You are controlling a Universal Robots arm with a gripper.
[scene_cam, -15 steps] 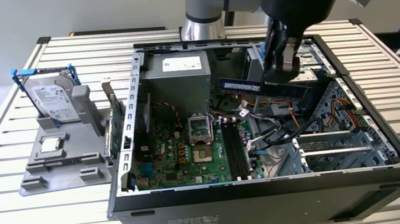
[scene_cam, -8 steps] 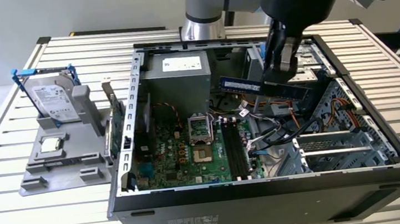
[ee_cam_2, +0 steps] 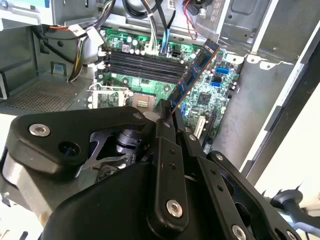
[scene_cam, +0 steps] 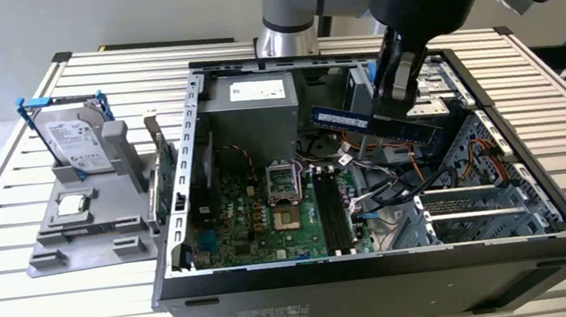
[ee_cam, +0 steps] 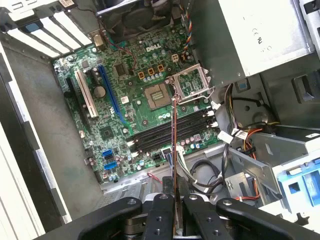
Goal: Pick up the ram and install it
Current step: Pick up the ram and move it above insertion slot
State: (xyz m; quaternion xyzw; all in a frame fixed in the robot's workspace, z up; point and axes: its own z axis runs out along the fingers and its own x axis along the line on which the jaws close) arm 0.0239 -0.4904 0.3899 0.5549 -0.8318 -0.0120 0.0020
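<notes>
The gripper (scene_cam: 402,105) clamps the ram (scene_cam: 363,121), broadside along 10–4 o'clock in the exterior view, edge-on in the first wrist view.

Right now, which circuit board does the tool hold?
The long, narrow blue-green ram stick in the tool; the green expansion card stands outside the black case.

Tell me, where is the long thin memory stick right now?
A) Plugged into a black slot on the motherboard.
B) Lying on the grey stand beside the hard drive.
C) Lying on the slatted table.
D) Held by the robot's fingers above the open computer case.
D: the fingers clamp the ram in the air over the open case, and the black memory slots below it sit empty.
</notes>
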